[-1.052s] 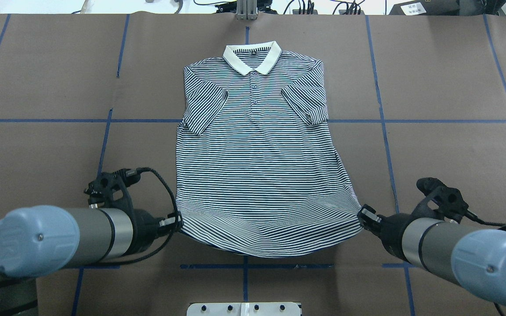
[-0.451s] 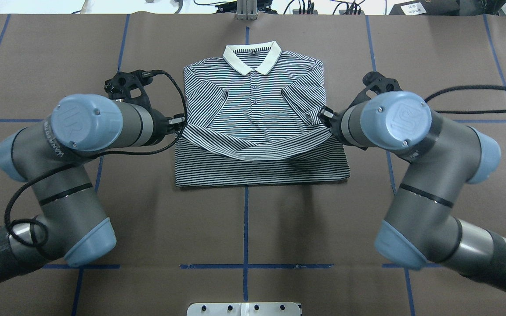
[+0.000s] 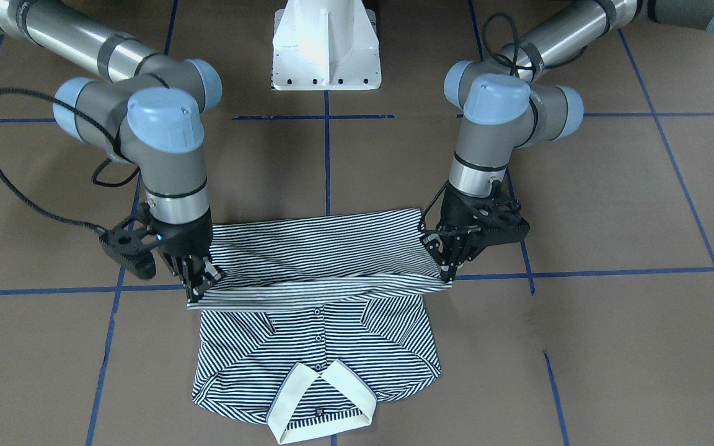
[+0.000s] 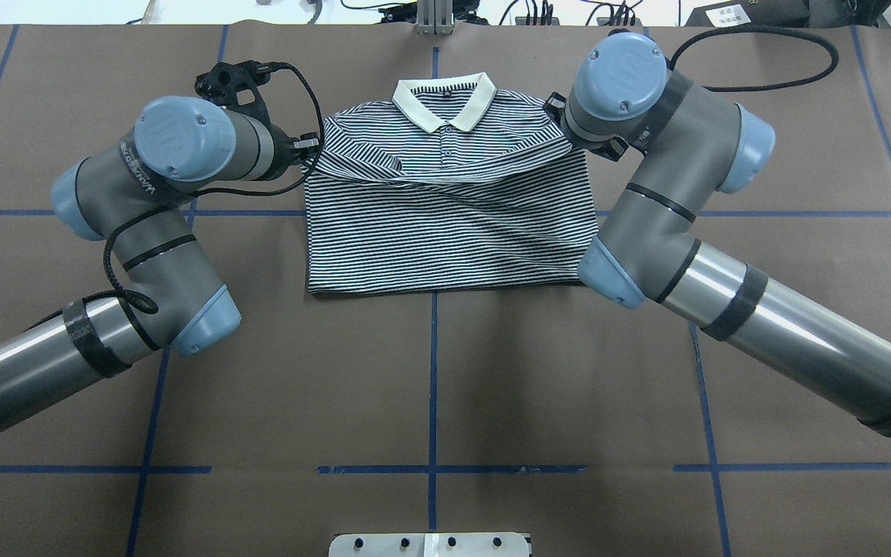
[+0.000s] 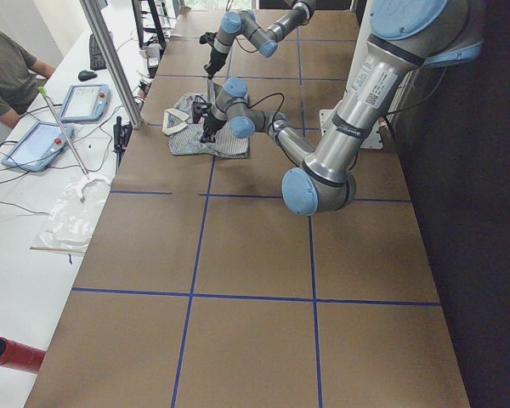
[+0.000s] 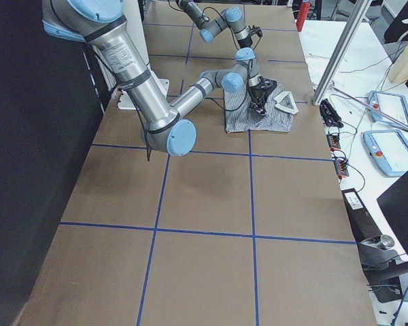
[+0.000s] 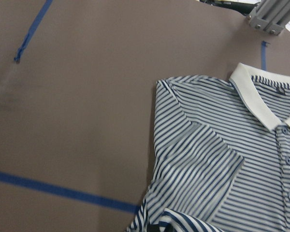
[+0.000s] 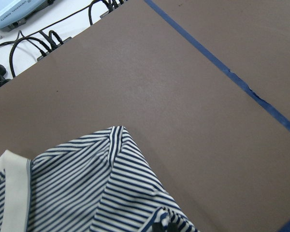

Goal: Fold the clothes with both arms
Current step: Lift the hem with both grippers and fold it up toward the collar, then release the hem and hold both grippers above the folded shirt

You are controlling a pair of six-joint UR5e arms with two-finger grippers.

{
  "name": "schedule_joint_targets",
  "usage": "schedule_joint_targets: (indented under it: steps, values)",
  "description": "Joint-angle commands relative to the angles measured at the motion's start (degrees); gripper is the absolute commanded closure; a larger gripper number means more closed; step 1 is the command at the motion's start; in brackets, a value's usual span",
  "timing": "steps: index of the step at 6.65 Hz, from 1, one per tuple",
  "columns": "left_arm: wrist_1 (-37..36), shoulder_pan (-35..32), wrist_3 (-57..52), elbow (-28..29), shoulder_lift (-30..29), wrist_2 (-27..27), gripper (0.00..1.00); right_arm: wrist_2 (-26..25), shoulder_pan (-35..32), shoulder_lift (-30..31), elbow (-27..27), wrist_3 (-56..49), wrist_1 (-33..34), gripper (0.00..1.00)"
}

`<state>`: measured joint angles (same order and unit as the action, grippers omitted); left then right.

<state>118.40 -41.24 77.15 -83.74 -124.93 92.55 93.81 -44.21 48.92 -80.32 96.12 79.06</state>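
Observation:
The striped polo shirt (image 4: 445,232) lies face up on the brown table, its cream collar (image 4: 441,102) at the far edge. The bottom half is doubled over the chest, with the fold line nearest the robot. My left gripper (image 4: 312,148) is shut on the hem's left corner, beside the shirt's left shoulder; it also shows in the front view (image 3: 447,272). My right gripper (image 3: 204,282) is shut on the other hem corner; in the overhead view its wrist hides it. The hem (image 3: 317,286) hangs taut between them, slightly above the placket.
The white pedestal base (image 3: 326,49) stands at the robot's side. An aluminium post (image 4: 434,19) and cables sit just past the collar. Blue tape lines (image 4: 432,387) cross the brown cover. An operators' bench with tablets (image 5: 78,102) runs along the far edge.
Both grippers have carried the hem from the near edge up over the shirt. It now hangs above the shirt and sits just short of the collar. The arms have stretched further forward.

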Motion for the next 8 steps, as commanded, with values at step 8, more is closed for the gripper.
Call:
schedule_joint_targets:
  steps: [8]
  values:
    - [10.27,-2.52,-4.55,14.92,-4.7,-0.44,1.0,0.32,-2.28,-7.17,20.64,-3.22,-10.77,1.0]
